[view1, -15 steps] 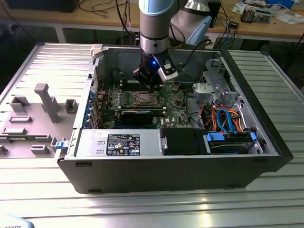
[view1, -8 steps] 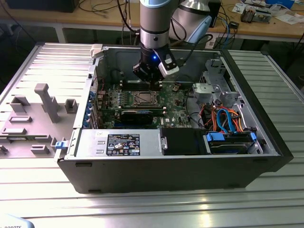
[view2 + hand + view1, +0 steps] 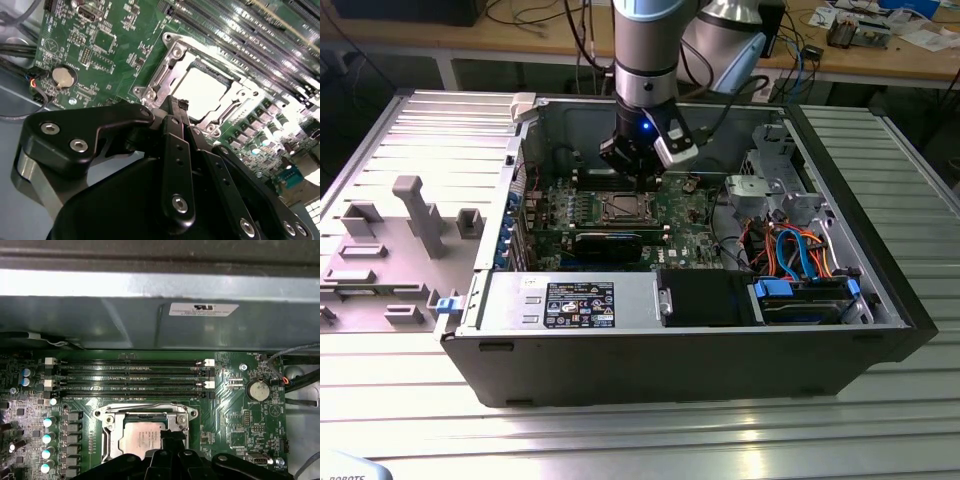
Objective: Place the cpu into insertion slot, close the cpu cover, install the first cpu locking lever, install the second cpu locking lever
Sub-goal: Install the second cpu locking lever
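CPU (image 3: 143,436) sits seated in the socket on the green board (image 3: 240,415), framed by the cover (image 3: 145,415) lying closed around it. Directly above hangs the gripper (image 3: 176,107), its black fingers (image 3: 172,120) pressed together with nothing between them, inside the open computer case (image 3: 670,370).

White labels (image 3: 203,309) on case, black sticker (image 3: 579,304) — print unreadable

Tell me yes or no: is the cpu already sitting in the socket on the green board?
Yes, in the first wrist view the cpu lies flat inside the socket's metal frame on the green board, just beyond the pincer.
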